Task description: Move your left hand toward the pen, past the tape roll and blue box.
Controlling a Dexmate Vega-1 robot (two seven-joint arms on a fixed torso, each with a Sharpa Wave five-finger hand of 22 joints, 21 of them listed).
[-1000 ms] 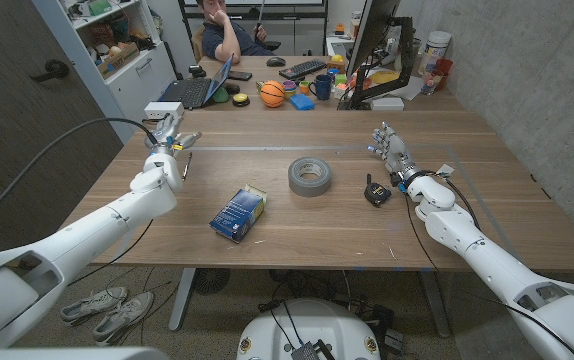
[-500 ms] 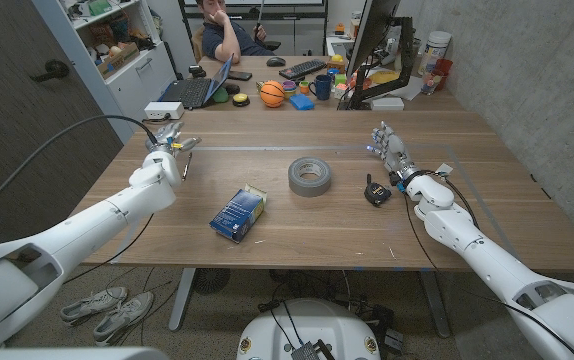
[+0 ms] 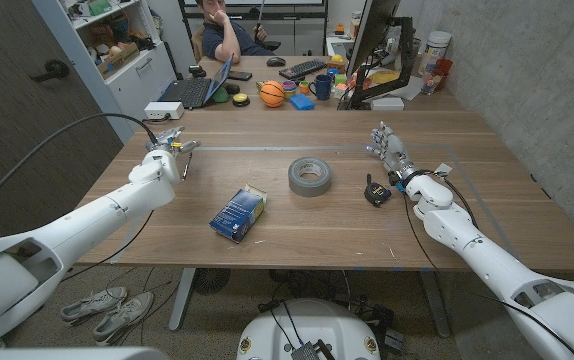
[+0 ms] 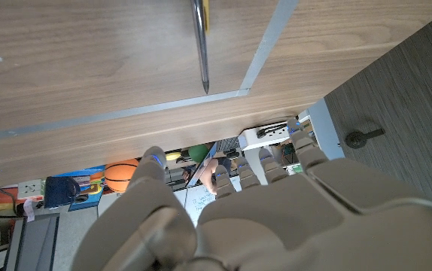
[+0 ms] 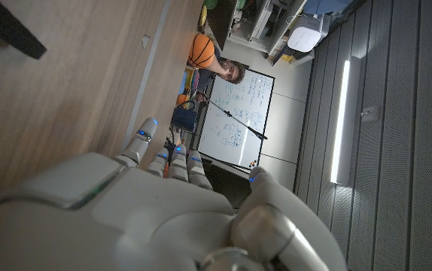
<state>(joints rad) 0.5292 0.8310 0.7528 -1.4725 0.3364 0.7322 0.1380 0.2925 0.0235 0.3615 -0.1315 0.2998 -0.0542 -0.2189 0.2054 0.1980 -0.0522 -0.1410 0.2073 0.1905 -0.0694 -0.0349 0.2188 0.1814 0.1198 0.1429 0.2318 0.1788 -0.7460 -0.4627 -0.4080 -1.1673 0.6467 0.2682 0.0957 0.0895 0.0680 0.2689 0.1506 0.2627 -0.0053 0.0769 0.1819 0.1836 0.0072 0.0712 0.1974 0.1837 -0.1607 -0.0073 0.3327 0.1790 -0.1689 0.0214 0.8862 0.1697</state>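
The head view looks down from above over the whole wooden table [image 3: 297,210], both arms entering from the bottom corners. The left wrist view sits close behind the left hand [image 4: 238,218], upside down, facing the table's far edge and the pen [image 4: 199,41]. The right wrist view looks along the right hand [image 5: 148,218] across the tabletop. All three share the table and the office behind.

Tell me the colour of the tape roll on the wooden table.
Grey tape roll, clearest in the head view.

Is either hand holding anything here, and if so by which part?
Nothing is held. The left hand is open near the pen; the right hand is also open.
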